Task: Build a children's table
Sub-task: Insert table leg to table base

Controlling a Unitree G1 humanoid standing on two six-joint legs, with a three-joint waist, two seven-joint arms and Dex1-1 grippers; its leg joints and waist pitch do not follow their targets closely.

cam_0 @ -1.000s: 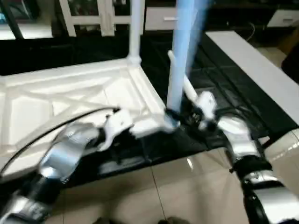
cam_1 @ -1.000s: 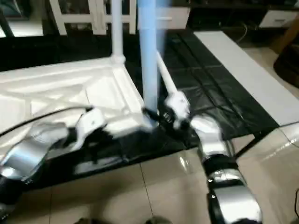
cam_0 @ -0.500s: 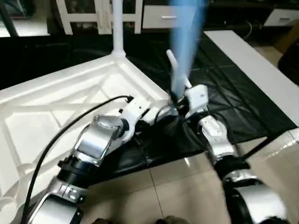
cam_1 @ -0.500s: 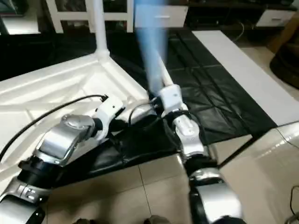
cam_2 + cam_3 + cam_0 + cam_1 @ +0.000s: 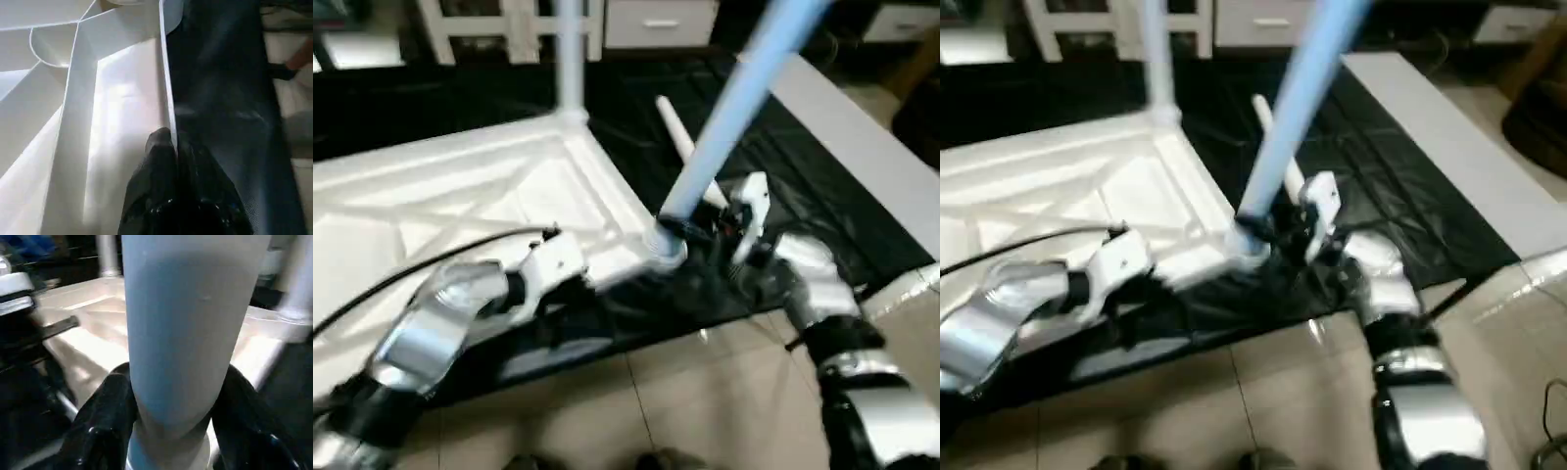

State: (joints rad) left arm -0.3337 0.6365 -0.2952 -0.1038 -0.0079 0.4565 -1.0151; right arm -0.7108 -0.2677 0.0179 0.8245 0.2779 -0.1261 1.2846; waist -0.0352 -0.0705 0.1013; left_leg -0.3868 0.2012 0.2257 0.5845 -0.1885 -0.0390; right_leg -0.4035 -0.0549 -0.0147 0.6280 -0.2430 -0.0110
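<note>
Right wrist view: right gripper clasps smooth tapered leg | left gripper pinches ribbed top's thin rim

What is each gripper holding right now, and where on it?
Right gripper clamps the tilted leg near its lower end, by the corner socket. Left gripper pinches the tabletop's edge rim.

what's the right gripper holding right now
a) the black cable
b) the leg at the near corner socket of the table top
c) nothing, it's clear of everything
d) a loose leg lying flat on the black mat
b: in the right wrist view the black fingers sit on either side of the leg, and the head views show the right gripper at that leg's base by the near corner socket of the table top.
</note>
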